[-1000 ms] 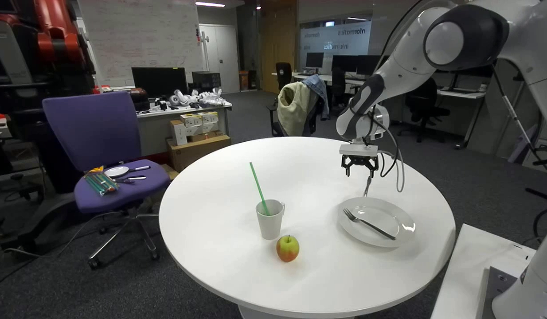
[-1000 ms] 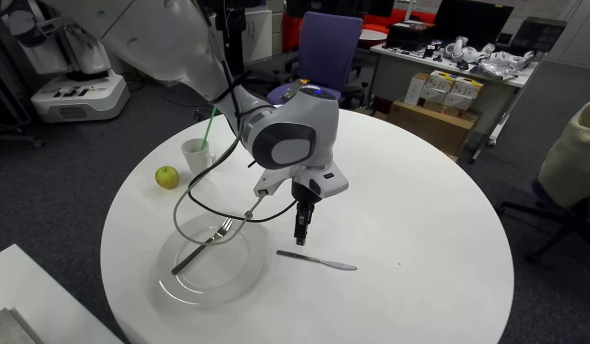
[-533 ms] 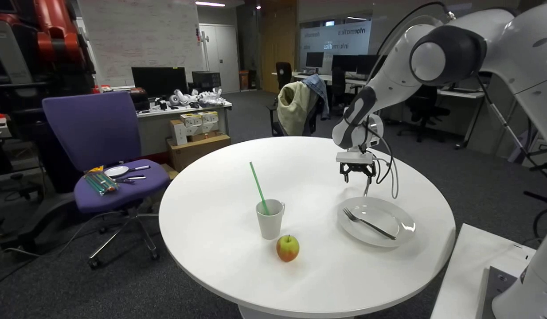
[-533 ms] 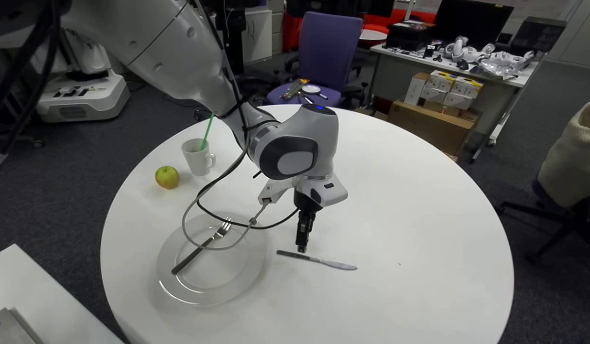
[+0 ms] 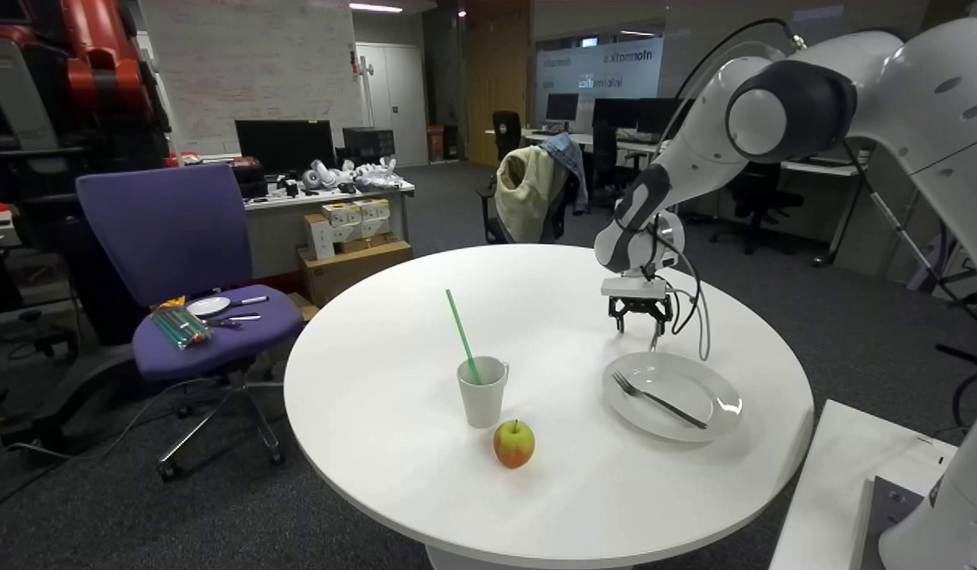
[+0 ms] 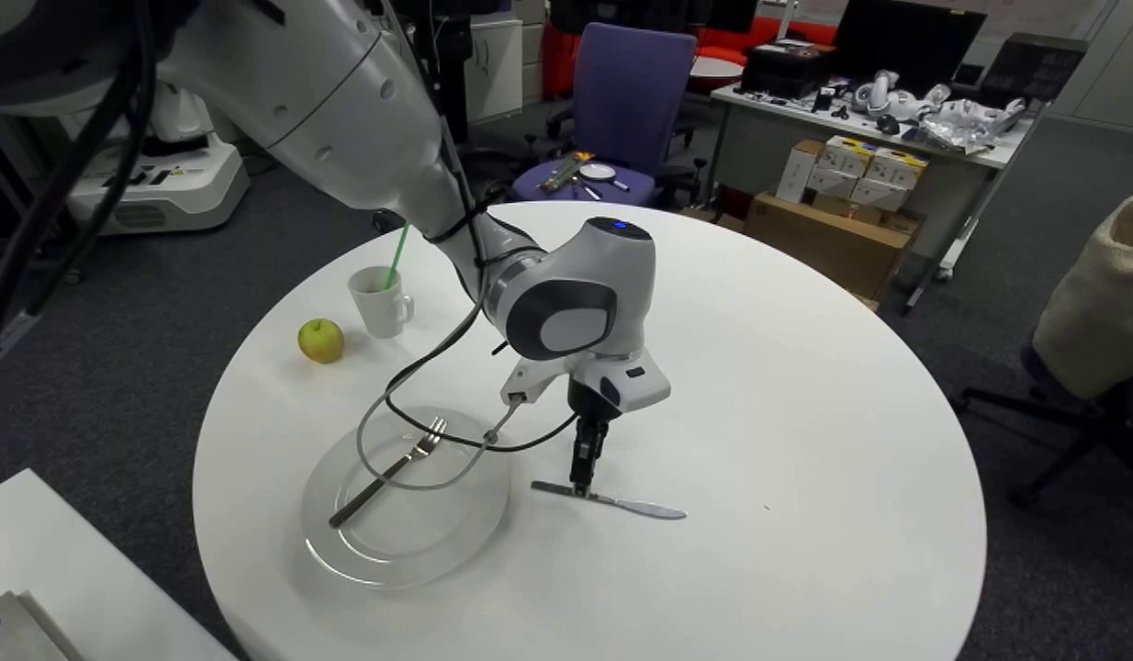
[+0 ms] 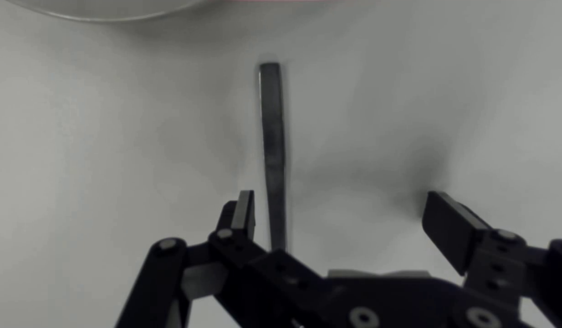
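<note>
Wrist view: the gripper [image 7: 340, 200] conceals much of the knife [image 7: 273, 136] between its jaws; the plate [image 7: 103, 17], beyond them, is cut by the upper edge. In an exterior view, a dark speck [image 6: 767, 507] well apart from the jaws is too small to identify.

Downward tool [image 7: 341, 205], jaws wide apart

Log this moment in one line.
Gripper: open, empty | knife: on table, between jaws in wrist view | fork: on plate | apple: beside mug | straw: in mug
</note>
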`<move>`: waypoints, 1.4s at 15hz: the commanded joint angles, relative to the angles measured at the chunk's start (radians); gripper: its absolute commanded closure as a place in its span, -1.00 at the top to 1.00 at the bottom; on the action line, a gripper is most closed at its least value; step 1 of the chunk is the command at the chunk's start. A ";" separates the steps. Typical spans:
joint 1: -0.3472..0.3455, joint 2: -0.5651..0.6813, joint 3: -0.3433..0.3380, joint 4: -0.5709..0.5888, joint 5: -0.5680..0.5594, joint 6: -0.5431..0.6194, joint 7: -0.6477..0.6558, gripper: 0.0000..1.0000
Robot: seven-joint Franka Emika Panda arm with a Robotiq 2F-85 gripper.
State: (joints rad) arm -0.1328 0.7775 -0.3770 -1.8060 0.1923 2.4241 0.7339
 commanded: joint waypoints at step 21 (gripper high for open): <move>-0.038 0.018 0.053 -0.042 0.063 0.151 0.006 1.00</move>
State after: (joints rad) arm -0.1611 0.7830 -0.3391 -1.8363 0.2617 2.5564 0.7372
